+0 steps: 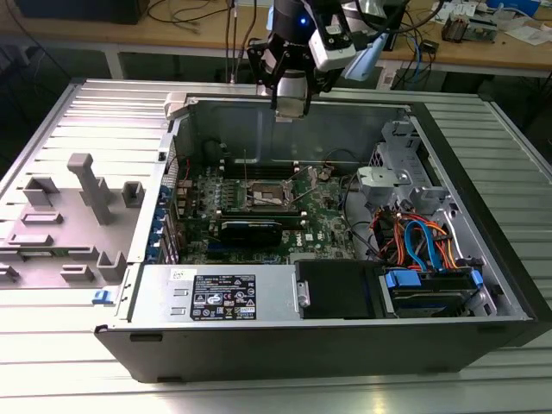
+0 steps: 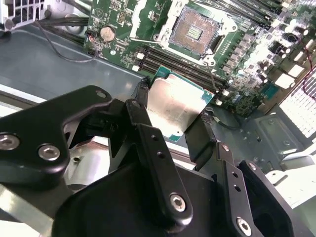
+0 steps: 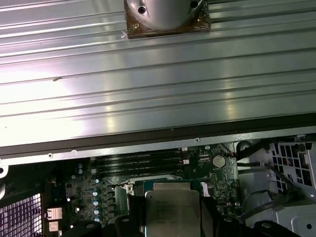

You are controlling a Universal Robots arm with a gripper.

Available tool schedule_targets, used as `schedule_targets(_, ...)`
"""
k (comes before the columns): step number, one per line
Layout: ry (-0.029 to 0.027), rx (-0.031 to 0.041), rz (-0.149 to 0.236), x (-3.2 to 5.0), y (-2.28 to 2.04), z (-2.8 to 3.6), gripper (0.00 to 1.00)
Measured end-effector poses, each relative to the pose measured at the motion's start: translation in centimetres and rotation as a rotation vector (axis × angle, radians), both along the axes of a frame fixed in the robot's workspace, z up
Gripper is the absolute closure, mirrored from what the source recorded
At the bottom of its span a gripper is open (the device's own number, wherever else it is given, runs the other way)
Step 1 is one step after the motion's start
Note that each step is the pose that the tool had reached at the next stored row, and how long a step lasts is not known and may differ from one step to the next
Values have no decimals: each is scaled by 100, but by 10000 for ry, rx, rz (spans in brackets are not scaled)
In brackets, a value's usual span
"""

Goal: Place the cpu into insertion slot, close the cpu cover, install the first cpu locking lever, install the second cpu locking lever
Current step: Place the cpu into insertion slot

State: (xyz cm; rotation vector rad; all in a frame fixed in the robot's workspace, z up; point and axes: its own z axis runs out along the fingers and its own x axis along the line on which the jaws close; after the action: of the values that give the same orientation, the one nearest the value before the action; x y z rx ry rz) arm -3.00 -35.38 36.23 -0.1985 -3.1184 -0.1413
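My gripper (image 2: 174,109) is shut on the cpu (image 2: 170,101), a flat square chip with a dull silvery top, its black fingers (image 2: 143,98) pressing on two opposite edges. The first wrist view shows the same cpu (image 3: 173,210) held over the green motherboard. The insertion slot (image 2: 192,30) lies uncovered on the board, its dark pin field bare, some way past the chip. In the exterior view my gripper (image 1: 291,108) hangs above the case's back wall, higher than and behind the slot (image 1: 263,197). A silvery plate beside the slot may be the cpu cover (image 2: 148,17), swung back.
The open computer case (image 1: 259,95) lies on a ribbed metal table (image 1: 78,112). Black memory slots (image 2: 173,64) run beside the socket. A long black card (image 1: 250,229), a power supply (image 1: 216,293), a drive bay with blue and orange cables (image 1: 423,241) and grey fixtures (image 1: 86,198) surround it.
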Motion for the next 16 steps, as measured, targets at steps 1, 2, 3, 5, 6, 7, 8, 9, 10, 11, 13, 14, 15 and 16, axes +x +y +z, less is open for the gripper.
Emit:
schedule_targets(1, -1, 1, -123, 0, 0, -2, 46)
schedule_targets(2, -1, 1, -335, 0, 0, -5, 46)
schedule_targets(3, -1, 1, -690, 0, 0, -9, 46)
schedule_targets(5, -1, 1, -1048, 0, 0, -15, 46)
schedule_targets(6, -1, 1, -1246, 0, 0, -18, 46)
schedule_targets(7, -1, 2, -1424, 0, 0, -21, 46)
schedule_targets(8, -1, 2, -1625, 0, 0, -24, 46)
schedule_targets(9, -1, 0, -1770, 0, 0, -26, 46)
schedule_targets(10, -1, 0, -1889, 1, 0, -28, 46)
schedule_targets(11, 1, 0, -1950, -1, 0, -28, 46)
schedule_targets(13, 2, 0, -2024, -5, 0, -29, 46)
schedule_targets(14, 1, 2, -2035, -7, -1, -30, 46)
schedule_targets(15, 1, 2, -2035, -7, -1, -30, 46)
schedule_targets(16, 1, 2, -2034, -7, -1, -30, 46)
